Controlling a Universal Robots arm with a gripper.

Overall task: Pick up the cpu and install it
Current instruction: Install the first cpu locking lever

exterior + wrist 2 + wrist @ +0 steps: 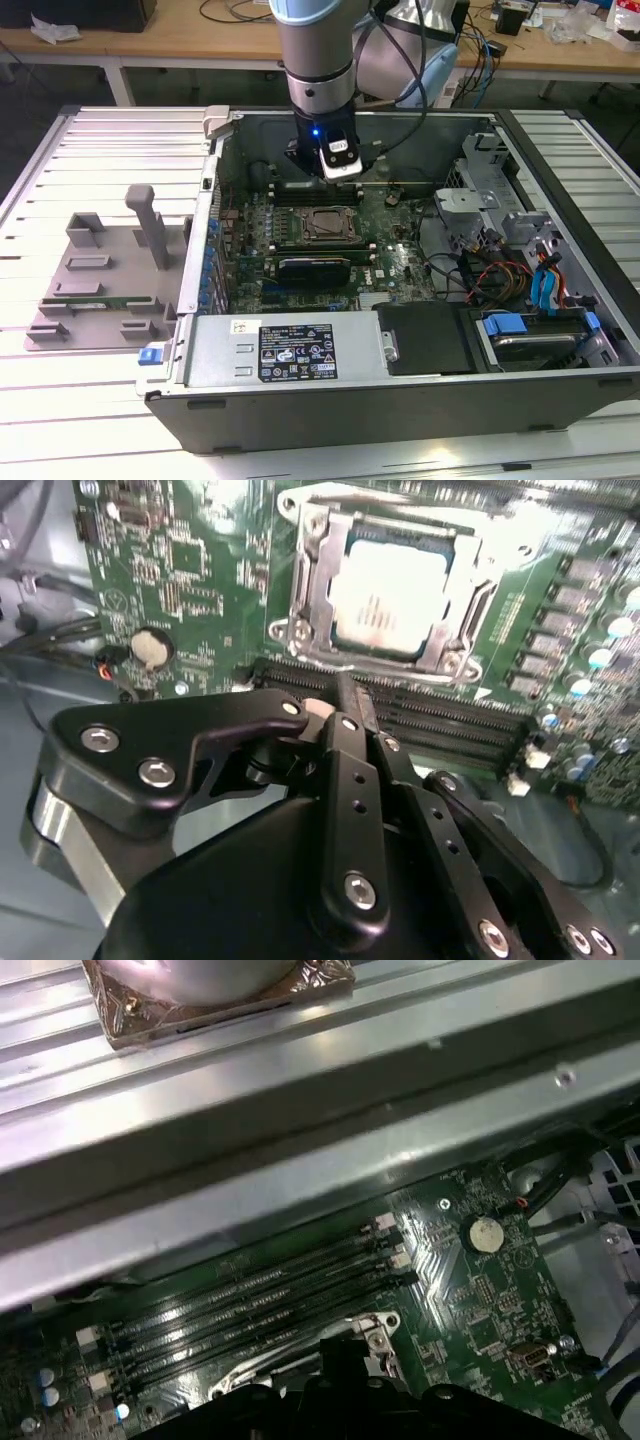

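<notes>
Silvery-grey, the cpu [395, 595] already lies seated in the motherboard's socket frame [310, 580], in the exterior view at about six o'clock from the gripper [345, 695], whose fingers look closed and empty, so I judge placement done and the retention frame unlatched.

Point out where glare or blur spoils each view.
In the second wrist view, glare washes out the cpu top in its socket, and the gripper body up close is soft. In the first wrist view, bright streaks run along the metal case wall. In the exterior view, light is even and the motherboard reads clearly.
</notes>
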